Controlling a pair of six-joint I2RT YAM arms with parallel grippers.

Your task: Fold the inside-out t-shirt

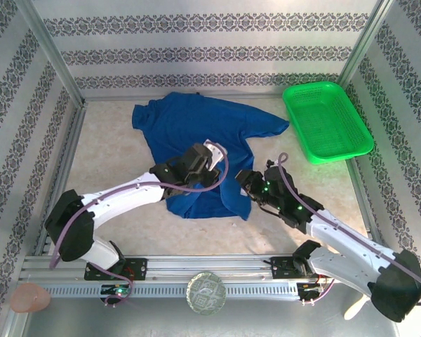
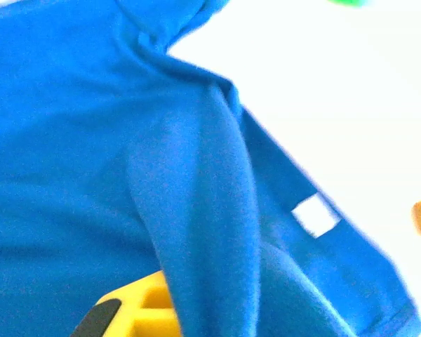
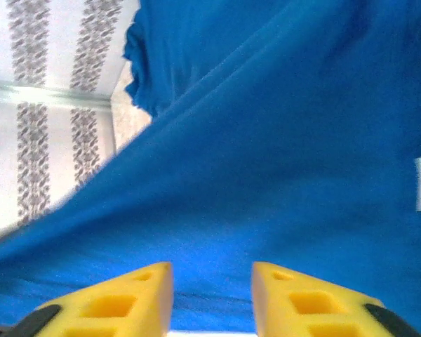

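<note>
The inside-out t-shirt (image 1: 196,126), royal blue, lies crumpled in the middle of the table, one sleeve reaching toward the back right. My left gripper (image 1: 217,163) sits over its lower middle, shut on a raised fold of the cloth. In the left wrist view that fold (image 2: 203,232) drapes over one yellow finger (image 2: 144,309), and a small white mark (image 2: 314,214) shows near the hem. My right gripper (image 1: 244,181) is at the shirt's lower right edge. Its yellow fingers stand apart (image 3: 212,298), with blue cloth (image 3: 266,140) lying just beyond them and nothing pinched.
A green mesh basket (image 1: 326,119) stands at the back right, close to the sleeve. Patterned walls and metal posts close in the table. The aluminium rail (image 1: 210,267) with the arm bases runs along the near edge. Bare tabletop (image 1: 105,154) lies left of the shirt.
</note>
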